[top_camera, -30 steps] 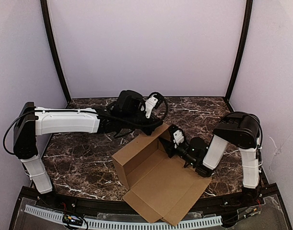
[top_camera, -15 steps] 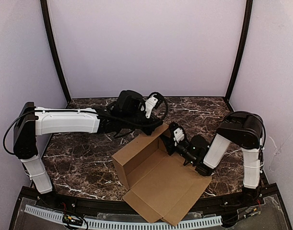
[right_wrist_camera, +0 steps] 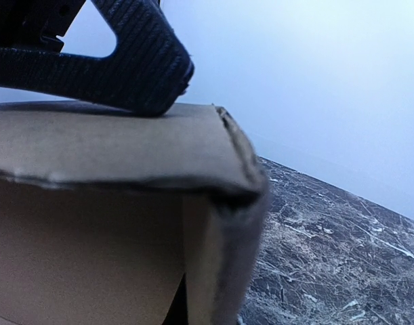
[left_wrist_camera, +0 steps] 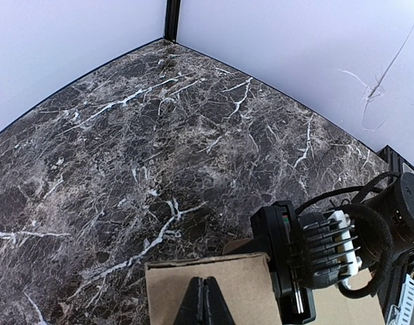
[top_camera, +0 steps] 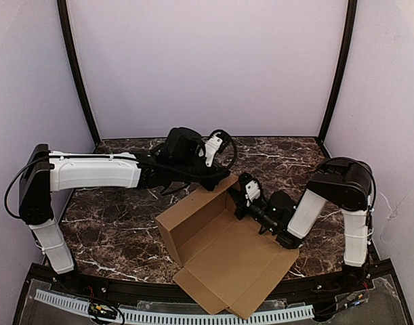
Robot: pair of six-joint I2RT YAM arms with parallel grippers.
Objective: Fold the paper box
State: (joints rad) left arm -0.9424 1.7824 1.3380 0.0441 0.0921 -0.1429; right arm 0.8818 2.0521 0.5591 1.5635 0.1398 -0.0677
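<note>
The paper box (top_camera: pixel 227 254) is brown cardboard, half folded: back and left walls stand, and a wide flap lies flat toward the front edge. My left gripper (top_camera: pixel 218 177) is shut, its tips (left_wrist_camera: pixel 205 283) pressing on the top of the back wall (left_wrist_camera: pixel 244 284). My right gripper (top_camera: pixel 239 201) is at the box's right end, closed on the upright end flap (right_wrist_camera: pixel 220 257). Cardboard hides most of its fingers; only a dark sliver (right_wrist_camera: pixel 180 308) shows. The left gripper's finger (right_wrist_camera: pixel 135 74) rests on the box top (right_wrist_camera: pixel 112 145).
The dark marble table (top_camera: pixel 112 217) is bounded by pale walls with black corner posts (top_camera: pixel 78 74). The right arm's wrist (left_wrist_camera: pixel 312 257) sits close beside the left gripper. A perforated white strip (top_camera: pixel 159 315) runs along the near edge.
The box's left corner has slid slightly left and its back wall has tilted. My right gripper has closed on the end flap. The left arm has barely moved.
</note>
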